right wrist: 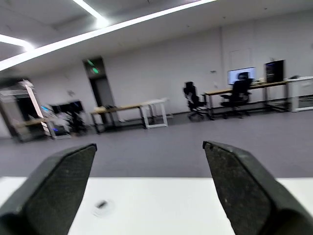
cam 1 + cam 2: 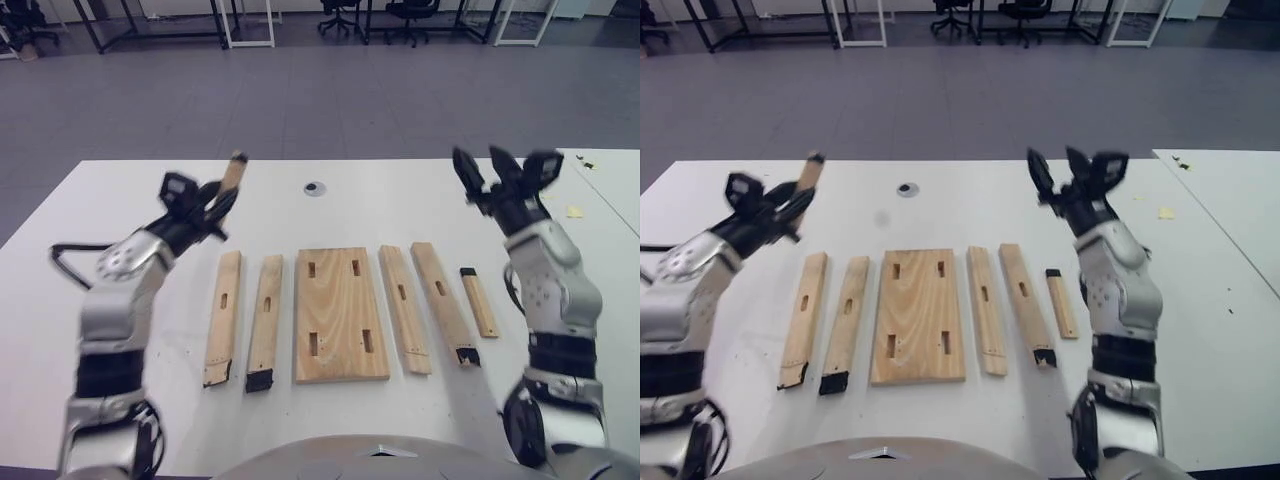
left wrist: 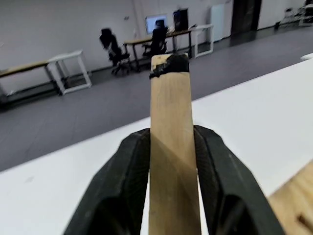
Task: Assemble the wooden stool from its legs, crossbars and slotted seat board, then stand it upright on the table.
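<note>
Right, my left claw [image 3: 171,133] is clamped on a short pale wooden crossbar with black tape on its tip [image 3: 170,98]. I hold it raised off the white table [image 2: 400,200], taped end pointing away from me, I judge so that it stays clear of the laid-out parts until I pick its slot. My right claw [image 1: 149,147] hangs with its fingers spread wide and nothing between them, lifted above the table, probably ready to steady whichever piece comes next. Between the two claws and nearer to me lies the flat rectangular light-wood seat board with four slots [image 2: 340,315]. Two long slotted wooden legs [image 2: 224,315] rest just below my left claw, and two more [image 2: 404,308] lie inward of my right one. A second short black-tipped wooden bar [image 2: 478,300] lies almost beneath the right claw. All pieces lie parallel and apart, which looks like deliberate staging for easy grasps. I can read no brand, label or writing on any part.
</note>
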